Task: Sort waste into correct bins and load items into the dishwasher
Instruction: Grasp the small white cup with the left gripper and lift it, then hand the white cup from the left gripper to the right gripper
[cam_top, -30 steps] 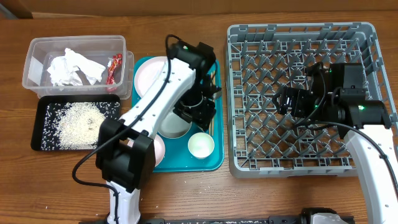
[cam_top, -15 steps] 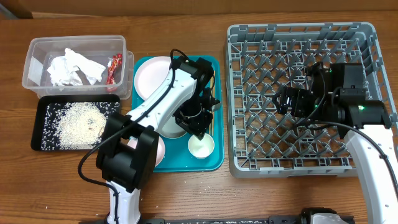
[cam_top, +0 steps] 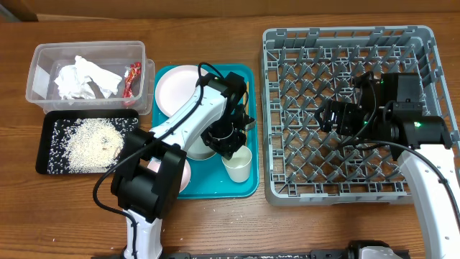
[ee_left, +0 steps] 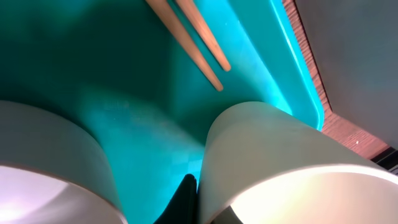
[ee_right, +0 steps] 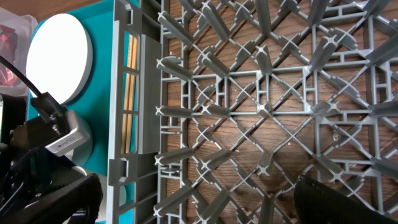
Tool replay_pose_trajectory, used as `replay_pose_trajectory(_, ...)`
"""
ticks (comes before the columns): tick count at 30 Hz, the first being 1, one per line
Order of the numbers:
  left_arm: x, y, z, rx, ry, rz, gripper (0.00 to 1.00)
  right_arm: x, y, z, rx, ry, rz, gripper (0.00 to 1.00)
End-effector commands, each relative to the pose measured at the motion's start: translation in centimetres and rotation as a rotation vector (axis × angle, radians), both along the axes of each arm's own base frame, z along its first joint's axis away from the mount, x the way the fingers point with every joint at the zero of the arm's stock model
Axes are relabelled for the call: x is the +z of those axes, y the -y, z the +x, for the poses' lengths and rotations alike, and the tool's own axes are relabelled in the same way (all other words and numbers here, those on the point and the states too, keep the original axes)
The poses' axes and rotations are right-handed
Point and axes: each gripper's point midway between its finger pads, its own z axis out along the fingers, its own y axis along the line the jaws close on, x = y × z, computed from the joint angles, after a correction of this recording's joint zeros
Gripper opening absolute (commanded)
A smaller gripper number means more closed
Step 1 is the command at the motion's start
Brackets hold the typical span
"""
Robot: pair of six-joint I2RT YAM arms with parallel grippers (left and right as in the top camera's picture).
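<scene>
Teal tray (cam_top: 215,186) on wooden table (cam_top: 309,230)

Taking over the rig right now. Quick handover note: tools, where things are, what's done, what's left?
Left tool: shut on the rim of the small white cup, which sits tipped on the teal tray.
Right tool: open, holding nothing, over the grey rack.
Done: tissue and red wrapper are in the clear tub; rice is in the black tray.
Left: no dishes in the rack yet. The cup, white plate, bowl, pink plate and chopsticks are all on the teal tray and need loading.
</scene>
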Motion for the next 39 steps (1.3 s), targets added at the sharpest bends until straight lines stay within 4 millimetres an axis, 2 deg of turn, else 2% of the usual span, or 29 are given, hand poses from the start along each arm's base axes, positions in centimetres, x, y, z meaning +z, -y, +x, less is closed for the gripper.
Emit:
replay_pose_trajectory(1, 1.7, 1.5, 0.6, 0.052, -0.016, -0.090, 0.04, 0.9, -0.3, 0.4, 0.006, 0.025, 0.023, 1.00)
replay_pose_trajectory(5, 6.2, 3.8, 2.4, 0.114, -0.055, -0.345, 0.04, 1.7, -2.0, 0.2, 0.064, 0.037, 0.118, 1.00)
replay_pose_trajectory(9, 12.8, 5.0, 5.4, 0.211, -0.083, -0.718, 0.04, 4.0, -5.0, 0.1, 0.164, 0.082, 0.292, 1.00)
replay_pose_trajectory(13, 18.4, 4.1, 7.7, 0.297, -0.118, -1.064, 0.04, 6.4, -7.7, 0.6, 0.217, 0.131, 0.422, 1.00)
replay_pose_trajectory(15, 19.7, 3.2, 8.5, 0.334, -0.127, -1.145, 0.04, 7.5, -9.2, 1.0, 0.247, 0.165, 0.459, 1.00)
replay_pose_trajectory(16, 20.8, 2.6, 9.0, 0.360, -0.135, -1.207, 0.04, 8.3, -10.6, 1.4, 0.271, 0.191, 0.487, 1.00)
replay_pose_trajectory(22, 23.1, 1.8, 9.5, 0.394, -0.166, -1.337, 0.04, 11.4, -16.0, 1.9, 0.428, 0.308, 0.590, 1.00)
replay_pose_trajectory(24, 23.2, 1.8, 9.4, 0.401, -0.177, -1.341, 0.04, 12.3, -17.3, 1.8, 0.485, 0.345, 0.625, 0.99)
replay_pose_trajectory(29, 23.3, 1.7, 9.2, 0.423, -0.201, -1.336, 0.04, 12.6, -18.2, 2.2, 0.511, 0.360, 0.655, 0.98)
replay_pose_trajectory(33, 23.2, 1.7, 9.0, 0.440, -0.219, -1.322, 0.04, 13.8, -18.8, 1.8, 0.585, 0.407, 0.694, 0.95)
replay_pose_trajectory(39, 23.2, 1.7, 8.9, 0.452, -0.233, -1.317, 0.04, 14.1, -18.9, 1.9, 0.595, 0.424, 0.696, 0.93)
